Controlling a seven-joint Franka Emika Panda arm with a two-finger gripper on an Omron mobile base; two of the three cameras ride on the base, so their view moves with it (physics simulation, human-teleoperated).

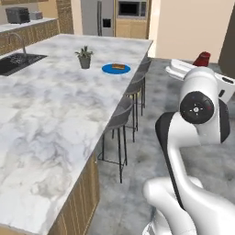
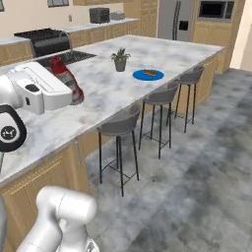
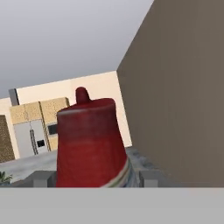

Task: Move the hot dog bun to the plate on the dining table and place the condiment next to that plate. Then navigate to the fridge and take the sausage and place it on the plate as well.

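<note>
One dark red condiment point(image 3: 89, 144) bottle sits clamped in the gripper point(image 3: 89, 179), filling the middle of the hand view with its narrower nub of a top pointing up and a pale striped band just visible at its lower edge. The two small dark fingertips point(image 3: 43, 178) sit at either side of the bottle's base, so the grip is closed on it. In the left base view the same bottle point(image 1: 202, 58) pokes out as a red tip at the upper right, above the white arm, off past the edge of the table over the grey floor. In the right base view it point(image 2: 66, 78) shows at the left, just beyond the white hand, in front of the marble top.

Further out, the hot dog bun point(image 1: 118, 66) already lies on the blue plate point(image 1: 108, 69), which rests on the dining table point(image 1: 50, 114) near its right edge, in the upper middle of the left base view. The right base view shows the same pair, bun point(image 2: 151, 73) on plate point(image 2: 140, 76), toward the top centre. A small potted plant point(image 1: 84, 57) stands just left of the plate, apart from it. A dark sink point(image 1: 16, 62) is set into the table at the upper left. Three grey stools point(image 2: 118, 127) line the table's side. The grey fridge point(image 1: 97, 17) stands against the far wall at the top of the frame, doors closed.
</note>
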